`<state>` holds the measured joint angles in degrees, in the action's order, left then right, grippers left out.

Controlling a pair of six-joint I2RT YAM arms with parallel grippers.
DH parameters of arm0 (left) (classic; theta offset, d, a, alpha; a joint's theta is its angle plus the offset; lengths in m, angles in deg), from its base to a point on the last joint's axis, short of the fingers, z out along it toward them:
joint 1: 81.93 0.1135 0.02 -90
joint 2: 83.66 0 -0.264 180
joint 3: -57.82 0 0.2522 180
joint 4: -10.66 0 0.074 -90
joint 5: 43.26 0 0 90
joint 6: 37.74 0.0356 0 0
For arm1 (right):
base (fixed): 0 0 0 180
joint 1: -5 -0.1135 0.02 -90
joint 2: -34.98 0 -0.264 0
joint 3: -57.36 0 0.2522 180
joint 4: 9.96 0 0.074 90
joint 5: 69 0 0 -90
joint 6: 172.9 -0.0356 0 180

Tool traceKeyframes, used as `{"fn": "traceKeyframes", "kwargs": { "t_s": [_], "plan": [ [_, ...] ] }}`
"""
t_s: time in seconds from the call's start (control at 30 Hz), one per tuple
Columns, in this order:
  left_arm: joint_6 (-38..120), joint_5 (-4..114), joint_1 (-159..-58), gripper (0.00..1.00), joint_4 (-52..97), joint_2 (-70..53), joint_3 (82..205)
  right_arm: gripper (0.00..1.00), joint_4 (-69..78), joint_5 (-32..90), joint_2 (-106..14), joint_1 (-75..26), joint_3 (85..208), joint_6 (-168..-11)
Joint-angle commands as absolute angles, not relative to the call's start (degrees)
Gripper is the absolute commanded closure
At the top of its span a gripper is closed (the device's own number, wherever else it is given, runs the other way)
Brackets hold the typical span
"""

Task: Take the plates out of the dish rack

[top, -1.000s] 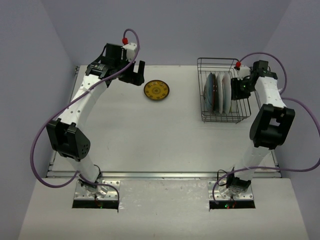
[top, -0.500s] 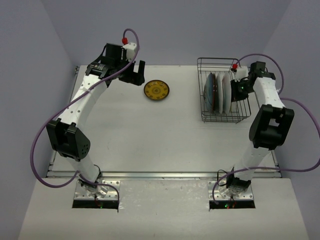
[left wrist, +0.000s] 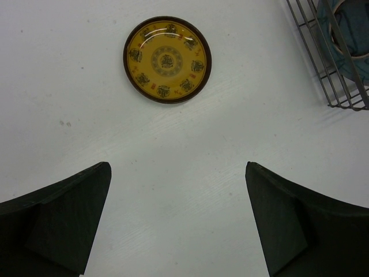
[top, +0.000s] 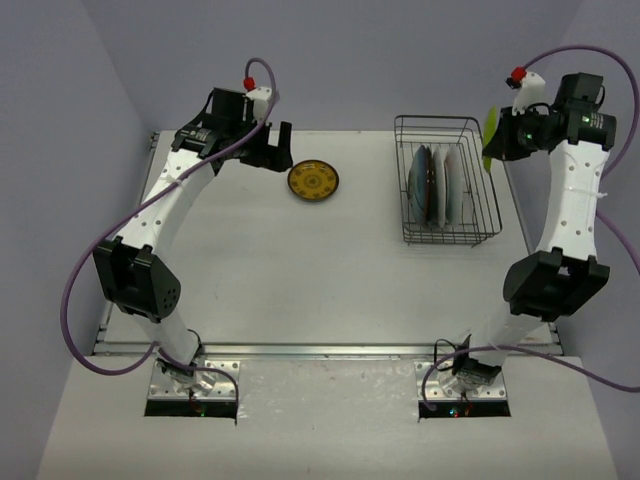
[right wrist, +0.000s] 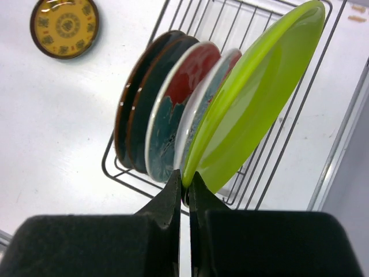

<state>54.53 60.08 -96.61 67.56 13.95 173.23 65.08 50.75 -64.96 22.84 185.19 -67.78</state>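
My right gripper (right wrist: 185,180) is shut on the rim of a lime green plate (right wrist: 259,92) and holds it up above the dark wire dish rack (top: 478,215), near its far right side (top: 491,135). Several plates stand on edge in the rack (right wrist: 323,69): a dark teal-blue one (right wrist: 141,107), a teal-patterned one with red (right wrist: 173,109) and a pale one (right wrist: 199,112). A yellow-orange plate (top: 313,181) lies flat on the table left of the rack; it also shows in the left wrist view (left wrist: 167,59). My left gripper (left wrist: 179,173) is open and empty, above the table near that plate.
The rack's corner (left wrist: 340,75) shows at the right of the left wrist view. The white table (top: 300,270) ends at a metal rail (top: 330,350) in front. Purple walls stand close on the left, back and right.
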Motion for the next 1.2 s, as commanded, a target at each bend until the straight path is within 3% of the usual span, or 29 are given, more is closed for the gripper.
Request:
{"fn": "traceKeyframes", "kwargs": {
  "t_s": [0.0, 0.2, 0.3, 0.6, 0.8, 1.17],
  "plan": [
    [52.9, 64.6, -97.2, 0.0, 65.2, 10.2, 175.1, 1.0, 63.5, 51.4, -56.9, 17.1, 181.9, -58.2],
    [52.8, 70.2, -97.2, 0.01, 65.2, 7.5, 175.6, 1.0, 51.7, 41.1, -40.6, 0.4, 165.1, -43.2],
    [52.9, 74.2, -97.1, 0.04, 66.1, 6.3, 175.6, 1.0, 45.3, 29.4, -34.3, -13.8, 155.4, -34.7],
    [54.4, 83.6, -97.6, 0.18, 68.2, 4.3, 172.3, 1.0, 25.1, 5.4, -26.3, -41.3, 126.5, -9.3],
    [58.9, 81.6, -101.3, 0.29, 71.2, 5.2, 167.5, 1.0, 1.0, -4.4, -27.4, -48.8, 112.9, 6.1],
    [60.8, 80.1, -102.0, 0.5, 69.9, 7.2, 159.0, 1.0, -11.1, -8.6, -32.3, -52.2, 111.3, 8.8]
  ]
}}
